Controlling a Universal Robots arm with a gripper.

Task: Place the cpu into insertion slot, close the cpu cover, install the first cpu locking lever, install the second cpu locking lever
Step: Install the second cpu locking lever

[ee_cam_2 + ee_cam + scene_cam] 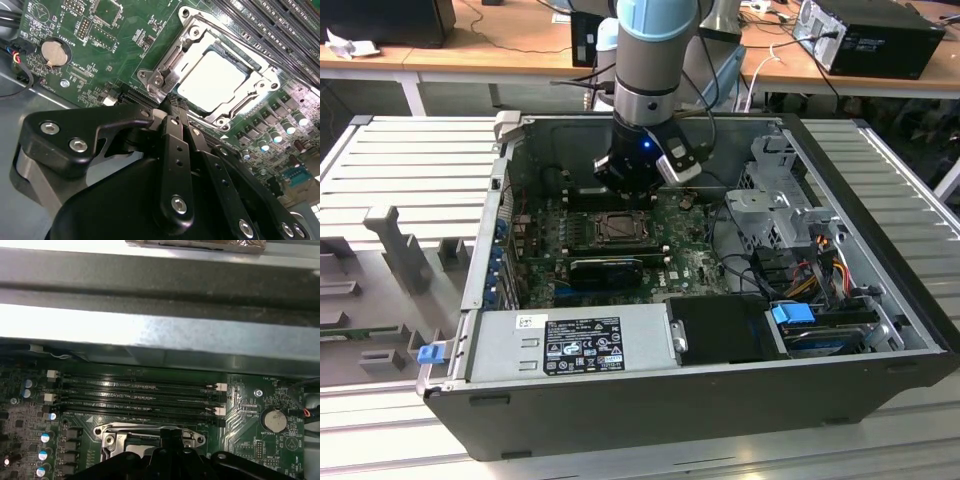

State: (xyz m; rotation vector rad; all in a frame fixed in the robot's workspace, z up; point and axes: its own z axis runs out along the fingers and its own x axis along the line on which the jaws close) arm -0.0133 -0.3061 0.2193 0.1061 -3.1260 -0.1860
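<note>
With the cpu [212, 82] seated under the closed cpu cover [165, 65], we hover our gripper [172, 102], fingers pinched together and empty, beside it; lever work needs a precise push.

The open computer case [880, 330] leaves the green motherboard [545, 245] reachable from above, hemmed by the case walls. The power supply box [570, 342] crowds the board's near edge and the drive cage [775, 205] its edge toward the exterior view's right. Long black memory slots [135, 392] run just beside the socket [212, 82].
</note>
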